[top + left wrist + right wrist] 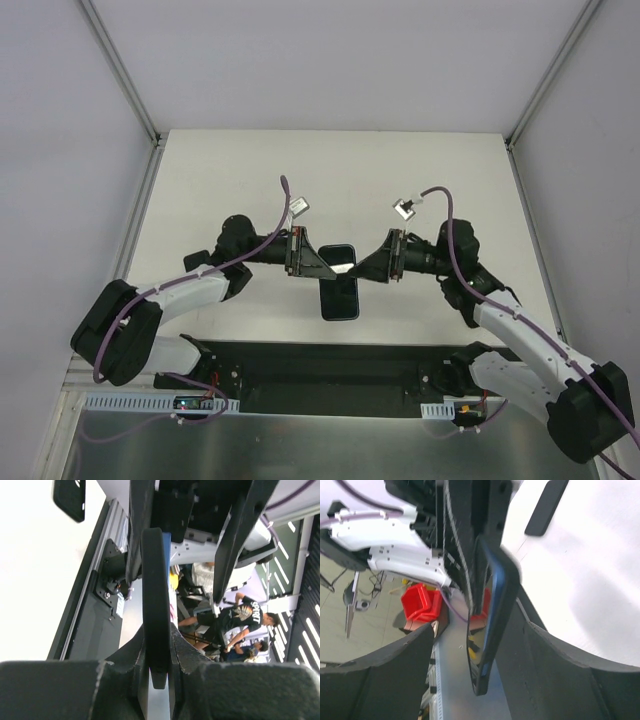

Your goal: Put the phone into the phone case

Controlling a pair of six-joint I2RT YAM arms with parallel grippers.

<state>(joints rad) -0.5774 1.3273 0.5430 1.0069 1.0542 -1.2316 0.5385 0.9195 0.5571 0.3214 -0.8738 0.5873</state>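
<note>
The phone (340,258) is held flat above the table between both arms. In the left wrist view its blue edge (166,555) lies against the black phone case (154,580). My left gripper (159,635) is shut on this stack, one finger on each face. It also shows in the top view (328,268). In the right wrist view the phone's blue edge (496,605) and glossy screen sit on the black case (509,605). My right gripper (477,615) is open around them. The case side lies by one finger (555,670); the other finger stands well apart. It also shows in the top view (358,270).
A flat black rounded shape (69,497) lies on the white table below the held stack, and also shows in the right wrist view (546,507). I cannot tell what it is. A black rail (330,365) runs along the table's near edge between the arm bases.
</note>
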